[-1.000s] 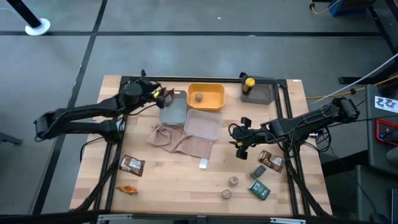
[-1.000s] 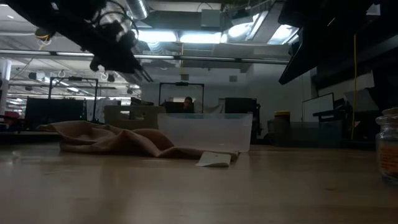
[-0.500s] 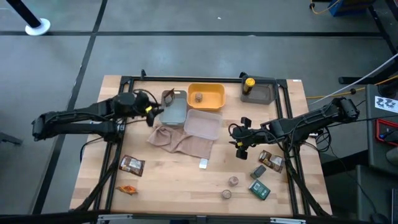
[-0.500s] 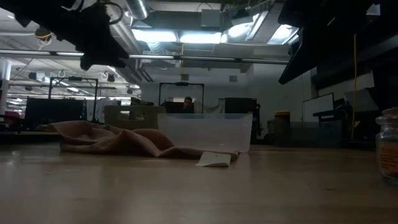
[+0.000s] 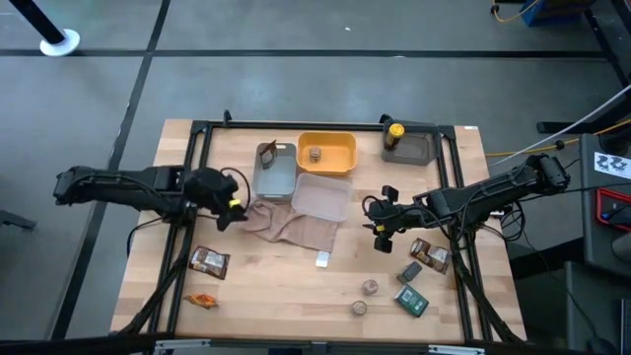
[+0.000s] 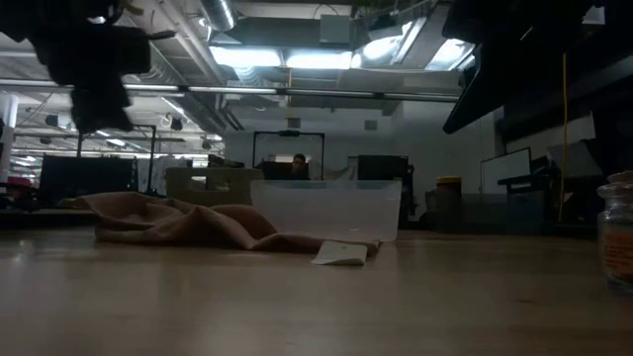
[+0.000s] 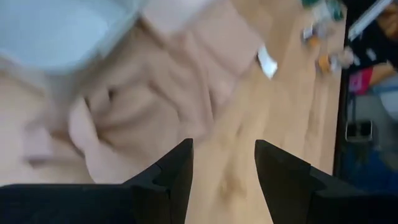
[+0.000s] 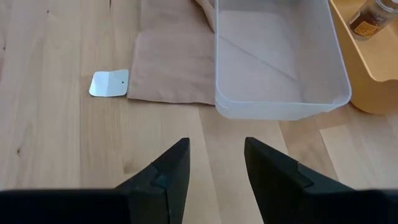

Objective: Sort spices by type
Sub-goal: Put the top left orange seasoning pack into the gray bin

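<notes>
Hovering empty with fingers parted, the left gripper (image 5: pixel 229 209) risks snagging the beige cloth (image 5: pixel 296 225) just beside it (loose folds); the brown packet (image 5: pixel 209 261) lies nearer the table's front edge.

Left arm reaches in from the left side, left gripper (image 5: pixel 229 205) low over the counter, fingers (image 7: pixel 168 180) parted and empty. Right arm stretches in from the right, right gripper (image 5: pixel 379 229) hovering, fingers (image 8: pixel 165 177) apart, holding nothing.
</notes>
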Motion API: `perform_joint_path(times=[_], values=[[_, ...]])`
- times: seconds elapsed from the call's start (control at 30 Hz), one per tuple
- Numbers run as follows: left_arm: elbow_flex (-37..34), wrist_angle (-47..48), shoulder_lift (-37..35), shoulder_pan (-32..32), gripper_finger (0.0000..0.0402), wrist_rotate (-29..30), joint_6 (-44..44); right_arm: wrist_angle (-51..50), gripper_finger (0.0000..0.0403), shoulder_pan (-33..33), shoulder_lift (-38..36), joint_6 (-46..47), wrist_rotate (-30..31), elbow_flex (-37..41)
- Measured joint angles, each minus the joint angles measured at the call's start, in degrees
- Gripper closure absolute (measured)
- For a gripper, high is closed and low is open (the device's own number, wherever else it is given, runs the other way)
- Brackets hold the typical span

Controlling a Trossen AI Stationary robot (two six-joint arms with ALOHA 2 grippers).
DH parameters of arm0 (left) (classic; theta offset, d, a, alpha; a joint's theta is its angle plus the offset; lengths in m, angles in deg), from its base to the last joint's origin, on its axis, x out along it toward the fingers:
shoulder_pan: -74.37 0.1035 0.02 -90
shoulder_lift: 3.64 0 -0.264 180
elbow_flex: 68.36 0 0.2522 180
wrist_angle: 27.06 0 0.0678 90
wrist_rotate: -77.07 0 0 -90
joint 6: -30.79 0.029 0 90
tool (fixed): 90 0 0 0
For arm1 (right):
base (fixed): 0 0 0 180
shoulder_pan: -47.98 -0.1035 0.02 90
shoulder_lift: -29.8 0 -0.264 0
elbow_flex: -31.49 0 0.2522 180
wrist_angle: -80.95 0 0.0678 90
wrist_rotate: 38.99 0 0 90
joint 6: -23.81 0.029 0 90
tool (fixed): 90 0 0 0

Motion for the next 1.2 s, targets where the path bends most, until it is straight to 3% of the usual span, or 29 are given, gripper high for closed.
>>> perform_joint_path(times=[0.6,0.93,1.2], values=[[0.00,10.00,1.39,-22.20,0.0247,-3.86,-20.26,1.50,0.0249,0.00,0.00,0.11,-0.01,0.00],[0.00,9.59,12.41,-33.17,0.0247,-6.05,-22.79,1.91,0.0249,0.00,0.00,0.12,-0.01,0.00],[0.00,9.62,21.74,-38.41,0.0247,-6.18,-22.30,1.95,0.0249,0.00,0.00,1.39,0.01,-0.01]])
